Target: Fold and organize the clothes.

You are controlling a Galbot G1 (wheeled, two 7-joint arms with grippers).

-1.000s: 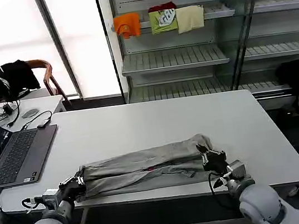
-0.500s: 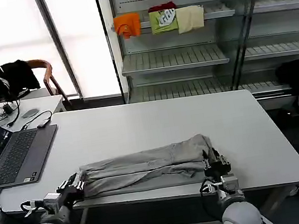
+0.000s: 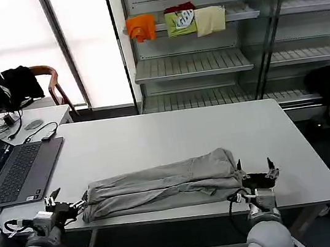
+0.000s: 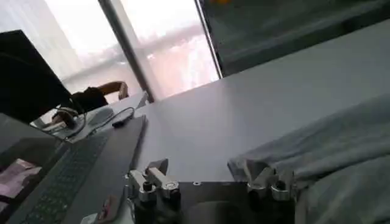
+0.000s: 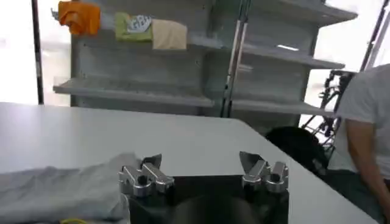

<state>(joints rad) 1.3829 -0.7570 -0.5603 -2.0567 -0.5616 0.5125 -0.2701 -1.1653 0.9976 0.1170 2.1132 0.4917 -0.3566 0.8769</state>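
The grey shirt lies folded into a long, narrow band along the near edge of the white table, running across the robot's front; the fold is loose, with soft ridges and a rounded bulge at its right end; one garment can be made out, and whether a second lies within the bundle cannot be told.

The left gripper stands at the table edge just beside the band's left end, fingers spread wide and holding nothing; the right gripper stands just beside the right end, likewise spread and empty; in the right wrist view its jaws frame bare table, with cloth lying against one finger.

Judgement on handling: the fabric appears light, limp and without stiffness; it will sag and slide rather than hold shape, so a single-layer pinch risks pulling the fold apart. The sound holds are the two short ends, taken through all layers together.

A laptop sits well to the left; a shelving unit stands behind.
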